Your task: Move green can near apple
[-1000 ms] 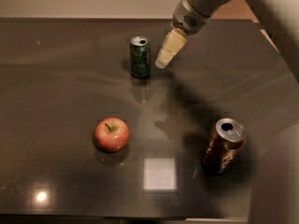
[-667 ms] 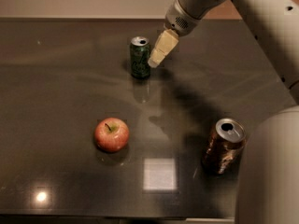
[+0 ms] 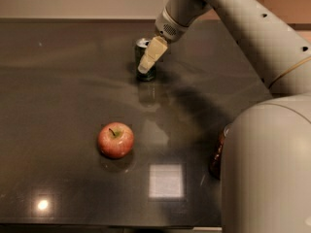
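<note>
Over the last second the gripper (image 3: 146, 64) has swung in from the can's right and now lies across the front of the green can (image 3: 142, 44), covering much of its right side. Earlier it hung just beside the can. From this angle I cannot tell whether the gripper is spread, pressed together, or already pinching the can, nor whether it touches it at all. My read is that the reach is nearly done and the grab is about to happen or just beginning, with the carrying not yet started. The can stands upright on the dark table (image 3: 58, 86), right behind the gripper. It is small and dark green, its silver top shows just left of the gripper, and a faint reflection lies on the table below it. The apple (image 3: 115, 140), red with a yellowish blush and a short stem, sits well apart from the gripper, nearer the camera and a little left. So the whole move remains to be made.
</note>
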Controlling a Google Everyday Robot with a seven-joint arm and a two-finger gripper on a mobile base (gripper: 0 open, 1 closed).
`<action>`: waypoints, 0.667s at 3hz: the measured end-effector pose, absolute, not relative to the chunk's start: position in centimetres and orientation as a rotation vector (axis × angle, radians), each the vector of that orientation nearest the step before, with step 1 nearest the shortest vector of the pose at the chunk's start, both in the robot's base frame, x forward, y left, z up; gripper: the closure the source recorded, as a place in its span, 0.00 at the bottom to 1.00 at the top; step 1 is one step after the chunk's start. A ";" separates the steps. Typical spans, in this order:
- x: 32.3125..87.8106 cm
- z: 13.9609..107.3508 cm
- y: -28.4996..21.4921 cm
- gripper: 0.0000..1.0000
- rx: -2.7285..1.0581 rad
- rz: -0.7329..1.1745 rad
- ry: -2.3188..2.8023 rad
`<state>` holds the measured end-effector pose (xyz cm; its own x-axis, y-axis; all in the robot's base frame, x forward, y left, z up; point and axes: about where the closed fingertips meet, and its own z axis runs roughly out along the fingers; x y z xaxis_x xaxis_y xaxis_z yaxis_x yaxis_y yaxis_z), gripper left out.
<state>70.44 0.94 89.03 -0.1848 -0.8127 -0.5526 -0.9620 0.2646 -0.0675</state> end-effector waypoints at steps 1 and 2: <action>70.2 88.8 1.5 0.17 -1.616 0.421 2.054; 69.4 88.8 1.7 0.41 -1.646 0.443 2.042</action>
